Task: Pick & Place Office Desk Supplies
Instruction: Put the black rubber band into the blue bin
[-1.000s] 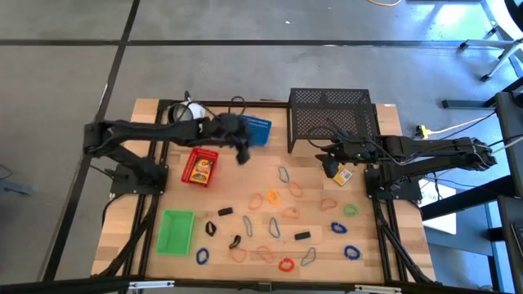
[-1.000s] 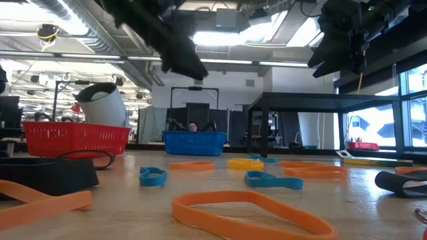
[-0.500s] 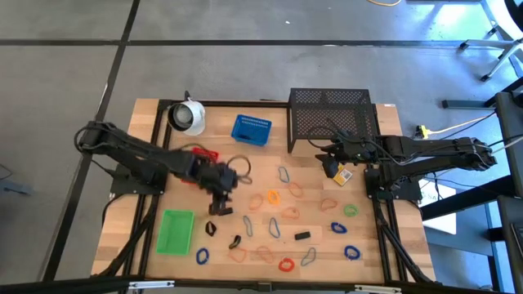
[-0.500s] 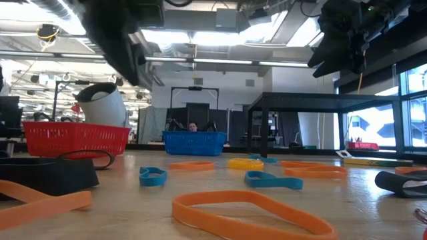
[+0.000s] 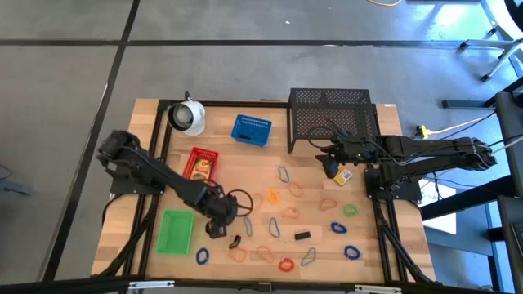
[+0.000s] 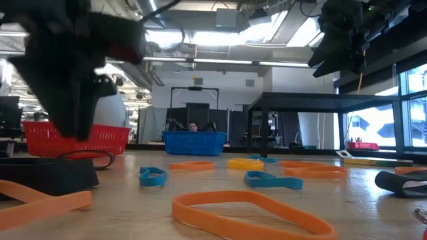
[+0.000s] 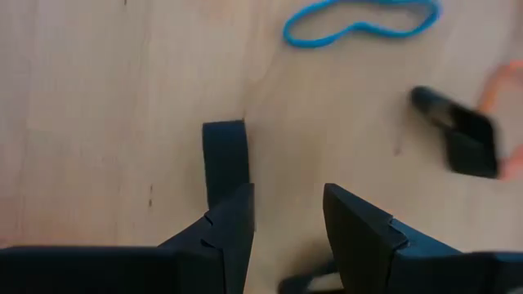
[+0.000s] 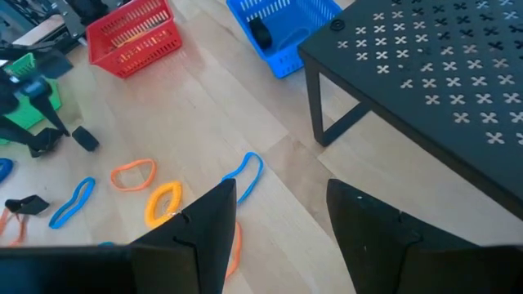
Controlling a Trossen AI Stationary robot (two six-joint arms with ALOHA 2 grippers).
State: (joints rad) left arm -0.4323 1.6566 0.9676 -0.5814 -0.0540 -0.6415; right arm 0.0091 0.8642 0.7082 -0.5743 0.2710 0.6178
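One black clip [image 7: 225,159] beside left hand [image 7: 286,214], wrist and high views.

Pale matt wooden table [image 5: 261,175], perforated matt black metal rack [image 5: 331,110].

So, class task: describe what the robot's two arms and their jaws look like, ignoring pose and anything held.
Both arms are dark, nearly black, built from jointed segments. The left arm trails a looped black cable near its wrist. The right arm has thin black wires running along it. Each ends in two flat, angular black jaws, as on the left gripper and right gripper.
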